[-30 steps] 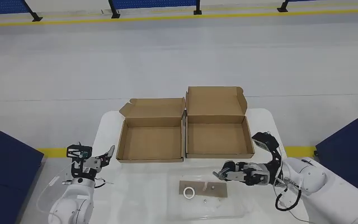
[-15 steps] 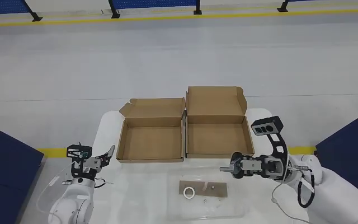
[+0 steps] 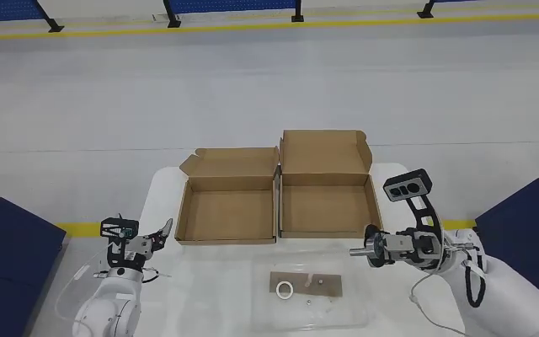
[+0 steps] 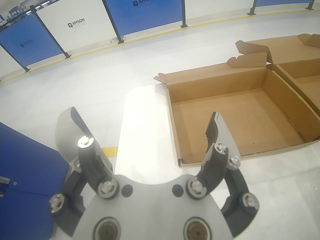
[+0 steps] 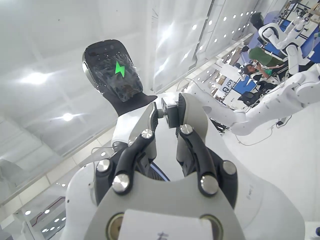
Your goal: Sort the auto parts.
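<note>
Blue and white barriers (image 4: 140,3) and a yellow floor line stand well beyond a white tabletop (image 3: 219,270).

Two open cardboard boxes sit side by side along its far edge, their inner walls touching. Both the left box (image 3: 226,215) and the right box (image 3: 327,208) have bare floors and lids folded back. The right box reaches a little farther toward the far edge, while the two near walls line up closely.

Near the front edge, about midway along it, lies one flat cardboard strip (image 3: 324,286) on a clear sheet (image 3: 337,313). One white ring (image 3: 285,291) rests on the strip's left end. Two small specks (image 3: 321,281) lie by the strip's middle, too small to tell what they are.

A band of bare tabletop runs between the boxes' near walls and the strip, and widens toward the left edge.

The left claw (image 4: 143,113) hangs at the left edge, near the left box's near-left corner. Its fingers are spread wide with nothing between them.

The right claw (image 5: 166,112) is by the right edge, just in front of the right box's near-right corner and apart from the strip. It is clenched on one small grey metal part (image 5: 171,116), a block with a short stud, pinched between the two pads.
</note>
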Controlling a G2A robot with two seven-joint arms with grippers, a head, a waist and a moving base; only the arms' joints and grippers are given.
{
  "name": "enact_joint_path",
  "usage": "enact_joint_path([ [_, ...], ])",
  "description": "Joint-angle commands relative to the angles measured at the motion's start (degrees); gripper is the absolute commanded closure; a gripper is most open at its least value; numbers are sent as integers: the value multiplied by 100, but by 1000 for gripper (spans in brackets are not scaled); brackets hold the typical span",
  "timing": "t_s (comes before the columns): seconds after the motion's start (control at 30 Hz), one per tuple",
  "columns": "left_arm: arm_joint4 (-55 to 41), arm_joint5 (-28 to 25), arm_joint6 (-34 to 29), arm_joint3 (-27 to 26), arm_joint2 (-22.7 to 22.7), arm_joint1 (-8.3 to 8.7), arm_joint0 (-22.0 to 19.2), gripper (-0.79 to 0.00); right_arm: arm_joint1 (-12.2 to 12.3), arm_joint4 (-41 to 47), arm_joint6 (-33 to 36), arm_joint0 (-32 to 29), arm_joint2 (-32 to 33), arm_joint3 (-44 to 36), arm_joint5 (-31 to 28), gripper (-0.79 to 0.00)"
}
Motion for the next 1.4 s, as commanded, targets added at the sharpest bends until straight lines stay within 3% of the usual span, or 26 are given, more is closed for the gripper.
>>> enact_joint_path([
  [0.0, 0, 0, 0, 0, 0, 0, 0, -785, -16, -60, -143, -14, 24, -38, 69, 0],
  [0.33, 0, 0, 0, 0, 0, 0, 0, -785, -252, 1458, 539, -251, 103, -133, 1040, 0],
  [0.53, 0, 0, 0, 0, 0, 0, 0, -785, -385, 1660, 699, -305, 185, -88, 1387, 0],
  [0.9, 0, 0, 0, 0, 0, 0, 0, -785, -422, 1289, 707, -275, 288, -51, 1415, 0],
  [1.07, 0, 0, 0, 0, 0, 0, 0, -785, -454, 449, 297, -309, 463, -157, 1489, 0],
  [1.37, 0, 0, 0, 0, 0, 0, 0, -785, -533, -287, -61, -480, 784, -302, 1487, 0],
])
